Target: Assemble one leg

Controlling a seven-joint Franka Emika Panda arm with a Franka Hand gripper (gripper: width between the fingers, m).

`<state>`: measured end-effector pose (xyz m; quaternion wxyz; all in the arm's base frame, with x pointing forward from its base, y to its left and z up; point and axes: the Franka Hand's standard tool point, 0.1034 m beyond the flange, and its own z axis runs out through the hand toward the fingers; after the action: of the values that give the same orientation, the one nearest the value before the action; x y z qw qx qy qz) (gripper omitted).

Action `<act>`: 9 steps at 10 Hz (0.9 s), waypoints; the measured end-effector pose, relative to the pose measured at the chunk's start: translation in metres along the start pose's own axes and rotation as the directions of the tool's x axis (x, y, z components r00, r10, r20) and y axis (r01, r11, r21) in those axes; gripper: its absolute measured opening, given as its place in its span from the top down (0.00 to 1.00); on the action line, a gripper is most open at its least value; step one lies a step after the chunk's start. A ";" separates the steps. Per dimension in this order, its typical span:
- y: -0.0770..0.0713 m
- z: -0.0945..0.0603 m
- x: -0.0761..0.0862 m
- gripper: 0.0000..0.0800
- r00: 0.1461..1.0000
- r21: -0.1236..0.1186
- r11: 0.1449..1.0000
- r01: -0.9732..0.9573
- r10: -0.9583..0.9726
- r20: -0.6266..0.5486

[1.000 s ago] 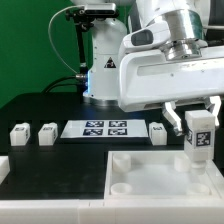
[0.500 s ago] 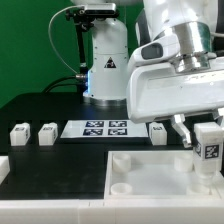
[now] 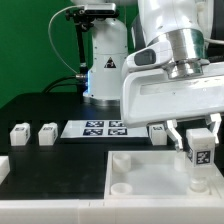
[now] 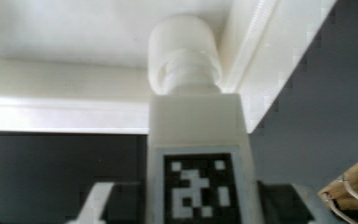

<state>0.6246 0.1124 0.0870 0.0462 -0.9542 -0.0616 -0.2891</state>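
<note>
While the arm has been working over the big white square piece (image 3: 150, 168), the leg (image 3: 200, 158) has moved twice in the last second. It first dropped and swung out toward the exterior view's right, and now it has come back a little toward the exterior view's left at about the same low height. The gripper (image 3: 199, 138) has its jaws clamped on the leg's upper part, one finger on each side. It holds the leg upright with the tag facing the exterior camera. In the wrist view, the leg (image 4: 197, 140) runs away from the camera, and its rounded end lies over the white piece close to a raised edge. I read that small sideways correction as lining the leg up with a corner socket, so the carry looks finished and seating comes next. The socket itself is in view at the leg's tip, and I cannot tell whether the tip is touching yet. Three other pegs (image 3: 47, 133) sit untouched on the black table by the marker board (image 3: 105, 128), well apart from the gripper.
</note>
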 end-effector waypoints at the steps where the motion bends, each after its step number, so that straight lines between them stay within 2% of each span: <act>1: -0.001 0.001 0.001 0.64 1.000 -0.001 1.000 0.001 -0.001 -0.011; 6: -0.001 0.005 -0.005 0.64 1.000 -0.003 1.000 0.006 -0.006 -0.020; 7: -0.001 0.005 -0.005 0.50 1.000 -0.003 1.000 0.006 -0.006 -0.018; 8: -0.001 0.005 -0.005 0.32 1.000 -0.003 1.000 0.006 -0.006 -0.018; 9: -0.001 0.005 -0.005 0.32 1.000 -0.003 1.000 0.006 -0.006 -0.018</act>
<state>0.6233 0.1139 0.0801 0.0445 -0.9515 -0.0635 -0.2977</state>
